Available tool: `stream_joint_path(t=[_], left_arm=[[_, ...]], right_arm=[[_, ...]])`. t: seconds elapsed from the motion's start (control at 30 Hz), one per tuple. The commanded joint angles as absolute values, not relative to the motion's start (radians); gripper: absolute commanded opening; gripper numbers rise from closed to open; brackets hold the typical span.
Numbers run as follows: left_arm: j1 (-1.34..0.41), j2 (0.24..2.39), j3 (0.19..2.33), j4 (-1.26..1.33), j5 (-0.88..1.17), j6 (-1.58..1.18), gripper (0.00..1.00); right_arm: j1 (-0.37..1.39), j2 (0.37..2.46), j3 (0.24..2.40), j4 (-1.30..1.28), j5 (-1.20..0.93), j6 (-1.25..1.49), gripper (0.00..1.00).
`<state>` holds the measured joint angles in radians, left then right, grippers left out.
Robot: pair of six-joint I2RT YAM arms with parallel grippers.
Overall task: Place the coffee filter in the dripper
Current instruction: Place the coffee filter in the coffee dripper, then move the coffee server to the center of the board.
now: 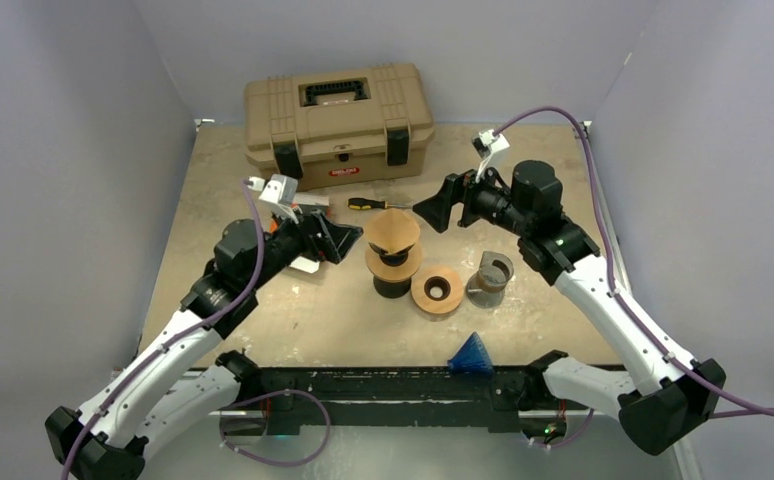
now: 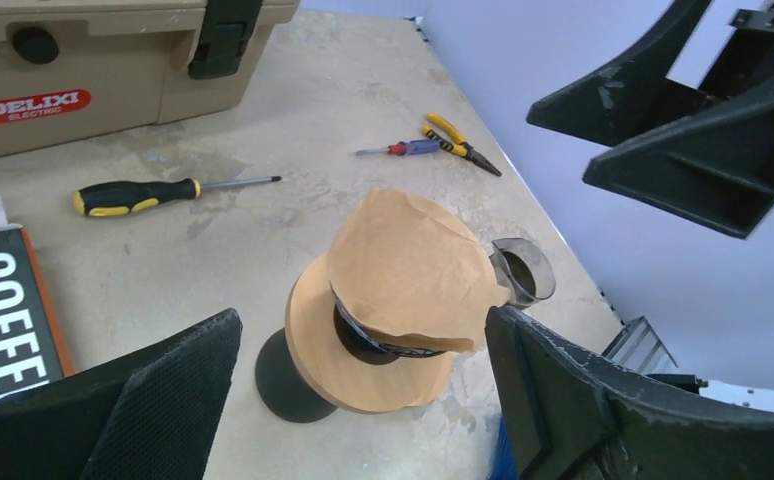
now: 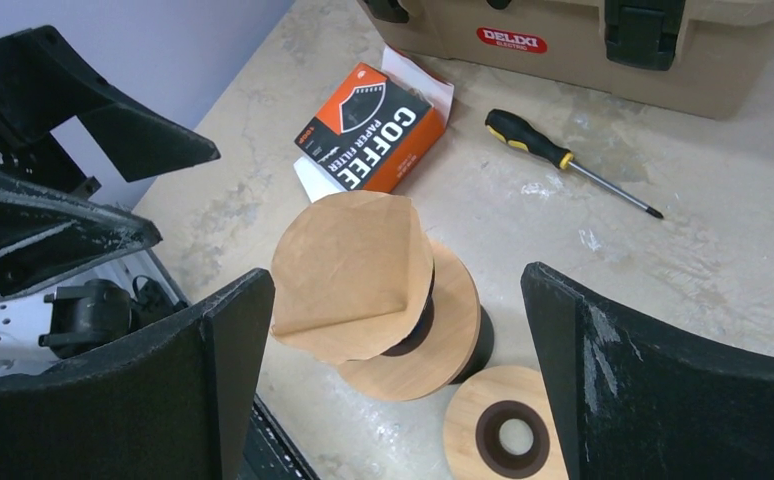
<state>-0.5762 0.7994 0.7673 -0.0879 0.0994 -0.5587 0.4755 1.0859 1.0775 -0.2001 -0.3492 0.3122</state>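
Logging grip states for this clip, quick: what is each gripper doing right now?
Left gripper: open, holding nothing.
Right gripper: open, holding nothing.
The coffee filter sits on the dripper, ungripped.

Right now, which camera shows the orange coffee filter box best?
The right wrist view: the filter box lies whole, lettering readable. The left wrist view catches only a cropped corner; overhead, the left arm hides most of it.

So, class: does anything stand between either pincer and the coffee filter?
Nothing visible does: the left pincer and right pincer each face the coffee filter, perched on the dripper, across open air.
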Motion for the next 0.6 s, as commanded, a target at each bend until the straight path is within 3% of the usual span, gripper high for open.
stream_joint_path(t=[0.0, 0.37, 0.57], left_arm=[[-0.57, 0.738, 0.692, 0.094, 0.183, -0.502, 0.93], [-0.589, 0.844, 0.73, 0.024, 0.461, -0.451, 0.98], [-0.693, 0.883, 0.74, -0.059, 0.39, -0.402, 0.99]], right_arm=[[0.474, 1.064, 1.063, -0.136, -0.331, 0.318, 0.97], [0.474, 1.053, 1.044, -0.133, -0.326, 0.319, 0.97], [0.474, 1.049, 1.044, -0.141, -0.315, 0.318, 0.97]])
